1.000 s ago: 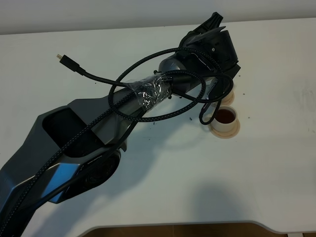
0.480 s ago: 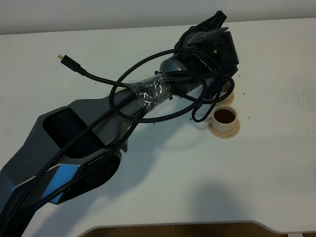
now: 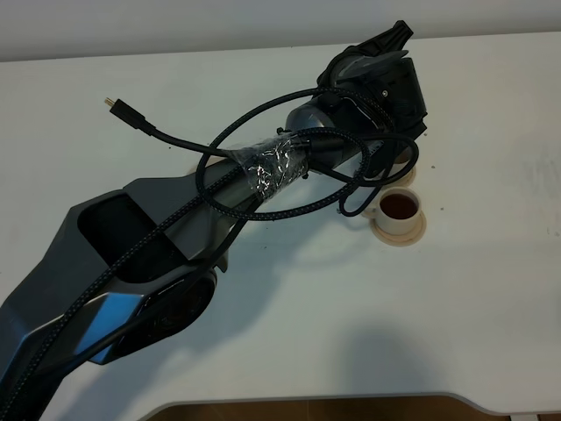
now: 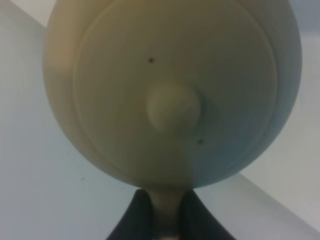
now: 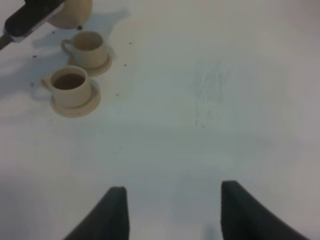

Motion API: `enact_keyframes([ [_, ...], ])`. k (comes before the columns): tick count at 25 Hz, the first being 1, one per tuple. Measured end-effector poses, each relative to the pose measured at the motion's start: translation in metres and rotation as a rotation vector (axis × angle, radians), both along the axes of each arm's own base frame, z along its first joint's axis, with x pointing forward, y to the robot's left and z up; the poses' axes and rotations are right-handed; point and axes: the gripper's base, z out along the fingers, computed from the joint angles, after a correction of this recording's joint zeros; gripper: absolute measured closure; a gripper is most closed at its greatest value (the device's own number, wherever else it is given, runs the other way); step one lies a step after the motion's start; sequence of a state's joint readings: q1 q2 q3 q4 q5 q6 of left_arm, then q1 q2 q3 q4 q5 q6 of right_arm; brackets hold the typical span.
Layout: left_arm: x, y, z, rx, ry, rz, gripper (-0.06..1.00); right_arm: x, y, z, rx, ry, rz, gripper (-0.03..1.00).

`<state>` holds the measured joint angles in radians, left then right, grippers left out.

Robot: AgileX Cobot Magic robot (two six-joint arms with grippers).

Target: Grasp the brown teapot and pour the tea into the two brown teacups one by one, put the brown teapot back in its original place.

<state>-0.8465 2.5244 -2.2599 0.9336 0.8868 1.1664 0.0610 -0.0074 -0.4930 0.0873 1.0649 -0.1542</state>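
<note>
The brown teapot (image 4: pixel 170 95) fills the left wrist view from above, its lid knob in the middle. My left gripper (image 4: pixel 167 220) is shut on its loop handle. In the exterior high view my left arm (image 3: pixel 272 167) reaches across to the right and hides the teapot. In the right wrist view the teapot (image 5: pixel 70 11) hangs just beyond the far teacup (image 5: pixel 90 48), whose inside looks pale. The near teacup (image 3: pixel 401 210) holds dark tea on its saucer. My right gripper (image 5: pixel 172 212) is open over bare table. The original place is hidden.
A black cable (image 3: pixel 149 132) with a loose plug loops over the left arm. The far teacup (image 3: pixel 408 163) shows only as a sliver beside the left wrist. The white table (image 3: pixel 491 307) runs to its front edge at the bottom.
My left wrist has shifted slightly farther and to the right with the teapot. The cable loop has slid off the near teacup, which shows more fully now.
</note>
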Motion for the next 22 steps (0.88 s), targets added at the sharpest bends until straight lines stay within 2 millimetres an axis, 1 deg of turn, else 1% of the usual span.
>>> enact_keyframes([
  [6,0.0018,-0.0023,-0.0046,0.025,-0.011,-0.037,0.84,0.0,0.0,0.0,0.0,0.0,0.0,0.53],
  [22,0.0043,-0.0076,-0.0023,0.046,-0.05,-0.12,0.84,0.0,0.0,0.0,0.0,0.0,0.0,0.53],
])
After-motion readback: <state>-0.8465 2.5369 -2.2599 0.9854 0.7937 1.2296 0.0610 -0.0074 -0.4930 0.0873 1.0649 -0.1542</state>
